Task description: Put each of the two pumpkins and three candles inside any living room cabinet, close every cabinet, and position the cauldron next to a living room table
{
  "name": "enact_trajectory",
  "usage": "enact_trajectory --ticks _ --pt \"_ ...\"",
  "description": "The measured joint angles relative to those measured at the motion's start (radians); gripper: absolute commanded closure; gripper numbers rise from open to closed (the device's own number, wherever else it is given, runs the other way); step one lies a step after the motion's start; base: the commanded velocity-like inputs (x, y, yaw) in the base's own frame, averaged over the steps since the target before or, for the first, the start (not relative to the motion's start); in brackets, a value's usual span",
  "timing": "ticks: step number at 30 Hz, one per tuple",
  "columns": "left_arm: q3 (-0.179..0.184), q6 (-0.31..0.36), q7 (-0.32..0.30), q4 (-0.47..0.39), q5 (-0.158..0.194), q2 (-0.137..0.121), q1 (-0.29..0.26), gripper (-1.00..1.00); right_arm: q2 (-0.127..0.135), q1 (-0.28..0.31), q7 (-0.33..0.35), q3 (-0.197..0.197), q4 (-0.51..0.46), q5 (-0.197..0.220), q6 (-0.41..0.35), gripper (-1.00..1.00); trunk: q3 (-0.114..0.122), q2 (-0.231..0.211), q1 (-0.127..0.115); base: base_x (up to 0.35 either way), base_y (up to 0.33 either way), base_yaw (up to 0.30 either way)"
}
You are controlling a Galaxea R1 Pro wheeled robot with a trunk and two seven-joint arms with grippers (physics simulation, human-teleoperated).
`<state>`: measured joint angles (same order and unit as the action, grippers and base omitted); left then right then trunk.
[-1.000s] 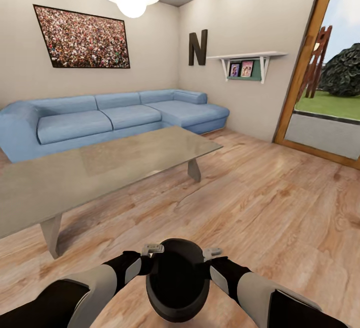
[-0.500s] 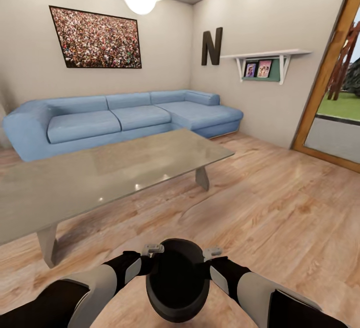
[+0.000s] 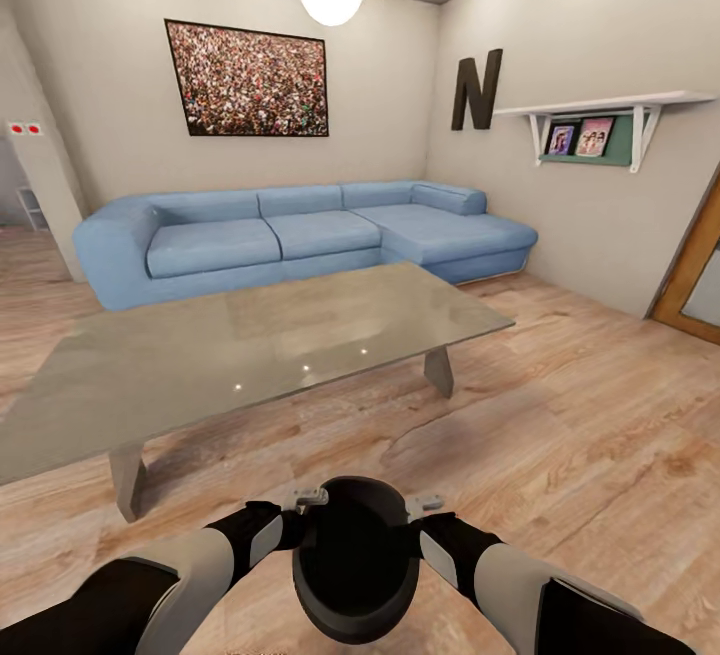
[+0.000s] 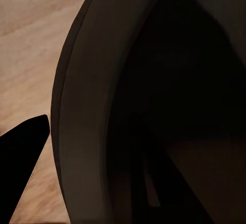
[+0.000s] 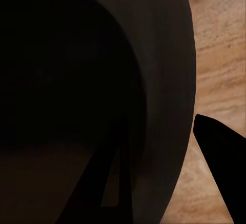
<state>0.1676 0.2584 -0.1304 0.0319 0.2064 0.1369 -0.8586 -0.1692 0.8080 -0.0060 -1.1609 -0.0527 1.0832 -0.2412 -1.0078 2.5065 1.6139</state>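
The cauldron (image 3: pixel 355 557) is held between both arms, low in the head view, well on the near side of the bench (image 3: pixel 250 345) and above the wooden floor (image 3: pixel 560 415). Its wide round mouth faces up toward the head camera, so the short axis through the mouth runs roughly vertical; the black pot looks upright with no clear tilt.

The left tool (image 3: pixel 303 501) sits at the cauldron's left rim and the right tool (image 3: pixel 424 506) at its right rim, each pressed against the pot wall. In the left wrist view one dark finger (image 4: pixel 23 167) lies outside the cauldron's wall (image 4: pixel 82 131), with another finger faintly seen inside the dark bowl; the right wrist view mirrors this, one finger (image 5: pixel 223 167) outside the wall (image 5: pixel 169 106) and another in the shadow inside. So each tool straddles the rim and is clenched on the cauldron, jaws only as far apart as the wall is thick.

The bench, glossy grey with short legs, has its long axis running from the near left toward the far right as seen from the robot. Beyond it a blue corner sofa (image 3: pixel 300 235) stands against the walls. Above the sofa hangs a framed picture (image 3: pixel 250 80); a large letter N (image 3: pixel 477 90) and a white shelf (image 3: pixel 610 105) are on the wall to the right of the sofa
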Motion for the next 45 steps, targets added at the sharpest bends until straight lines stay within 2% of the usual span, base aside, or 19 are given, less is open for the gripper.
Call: enact_trajectory --ticks 10,26,35,45 --pt "0.000 0.000 0.000 0.000 0.000 0.000 0.000 1.00 0.000 0.000 0.001 0.002 0.000 -0.002 0.000 1.00 0.000 0.000 0.000 0.001 -0.001 0.055" --pt "-0.001 -0.001 0.000 0.000 -0.001 0.000 0.000 1.00 0.000 0.000 0.002 0.003 0.001 -0.005 0.001 1.00 0.000 0.000 0.000 0.001 0.000 0.240" --pt "-0.001 0.000 0.000 0.000 0.000 0.000 0.000 1.00 0.000 0.000 0.002 0.004 0.001 -0.005 0.000 1.00 0.000 0.000 0.000 0.223 -0.063 0.089" --pt "-0.002 -0.002 0.000 0.001 -0.001 0.000 0.000 1.00 0.000 0.000 0.002 0.004 0.001 -0.006 0.001 1.00 0.000 0.000 0.000 0.021 -0.012 0.266"
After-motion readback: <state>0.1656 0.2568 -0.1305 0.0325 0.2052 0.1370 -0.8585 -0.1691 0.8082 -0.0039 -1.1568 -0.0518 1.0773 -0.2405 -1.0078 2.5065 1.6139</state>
